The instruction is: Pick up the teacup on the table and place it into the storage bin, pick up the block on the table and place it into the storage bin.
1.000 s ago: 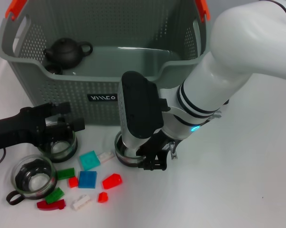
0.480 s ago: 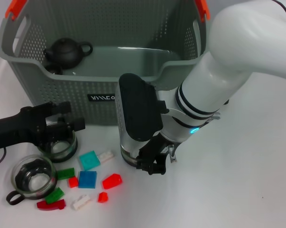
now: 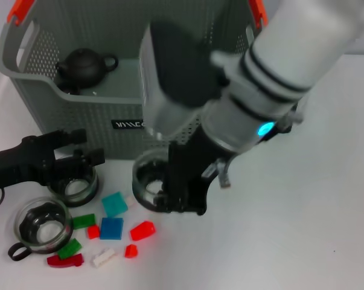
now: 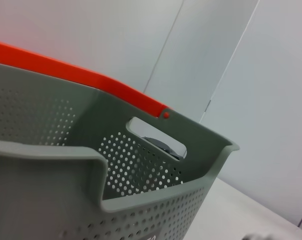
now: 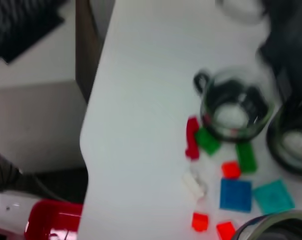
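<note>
A clear glass teacup (image 3: 148, 180) hangs tilted in front of the storage bin (image 3: 61, 115), with my right gripper (image 3: 177, 194) shut on its rim. That cup's rim shows at the edge of the right wrist view (image 5: 271, 226). Two more glass teacups stand on the table: one (image 3: 77, 185) under my left gripper (image 3: 84, 148), one with a handle (image 3: 43, 223) nearer the front. Loose blocks lie between them: teal (image 3: 113, 203), blue (image 3: 111, 228), red (image 3: 142, 230). My left gripper is open and holds nothing. The storage bin's orange handle (image 4: 80, 77) shows in the left wrist view.
A black teapot (image 3: 84, 65) sits inside the bin at its left end. Small red, green and white blocks (image 3: 67, 249) lie near the handled cup. In the right wrist view the table's edge (image 5: 90, 150) drops off to a floor with a red object (image 5: 50, 220).
My right arm has risen and swung toward the bin. The glass teacup in it has come off the table and shifted left. The left arm has not moved.
</note>
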Controlling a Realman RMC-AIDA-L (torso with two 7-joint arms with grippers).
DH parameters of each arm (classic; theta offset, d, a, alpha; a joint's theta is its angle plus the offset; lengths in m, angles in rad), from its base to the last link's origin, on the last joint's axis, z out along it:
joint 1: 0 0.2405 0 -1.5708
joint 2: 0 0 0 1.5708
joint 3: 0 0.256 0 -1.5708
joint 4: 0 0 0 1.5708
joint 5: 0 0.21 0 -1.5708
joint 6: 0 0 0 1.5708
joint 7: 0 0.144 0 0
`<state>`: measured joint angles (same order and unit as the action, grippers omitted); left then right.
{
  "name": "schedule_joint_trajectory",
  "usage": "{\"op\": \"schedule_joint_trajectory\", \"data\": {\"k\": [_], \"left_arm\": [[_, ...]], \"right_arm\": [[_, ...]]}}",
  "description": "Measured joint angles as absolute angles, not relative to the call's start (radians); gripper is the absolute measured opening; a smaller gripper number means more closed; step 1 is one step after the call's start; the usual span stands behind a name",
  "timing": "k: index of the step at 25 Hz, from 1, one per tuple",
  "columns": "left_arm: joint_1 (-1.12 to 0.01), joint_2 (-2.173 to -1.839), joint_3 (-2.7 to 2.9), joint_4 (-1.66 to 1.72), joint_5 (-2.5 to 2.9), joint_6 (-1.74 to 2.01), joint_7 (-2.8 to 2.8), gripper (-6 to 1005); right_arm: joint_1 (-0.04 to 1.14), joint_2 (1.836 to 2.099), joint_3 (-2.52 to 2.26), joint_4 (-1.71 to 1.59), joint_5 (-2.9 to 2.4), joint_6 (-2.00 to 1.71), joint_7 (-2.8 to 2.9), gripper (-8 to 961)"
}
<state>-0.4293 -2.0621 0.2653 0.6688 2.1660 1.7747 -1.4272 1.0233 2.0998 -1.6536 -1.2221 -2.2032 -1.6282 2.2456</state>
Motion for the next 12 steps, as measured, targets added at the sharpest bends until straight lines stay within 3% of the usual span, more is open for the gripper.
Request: {"op": "schedule_joint_trajectory", "data": {"k": [12], "left_arm": [[-0.433, -2.063, 0.265, 0.669, 2.166, 1.773, -1.427, 854]], "right_arm": [[1.076, 2.098, -1.314, -1.520, -2.315, -1.870, 2.411, 59]]}}
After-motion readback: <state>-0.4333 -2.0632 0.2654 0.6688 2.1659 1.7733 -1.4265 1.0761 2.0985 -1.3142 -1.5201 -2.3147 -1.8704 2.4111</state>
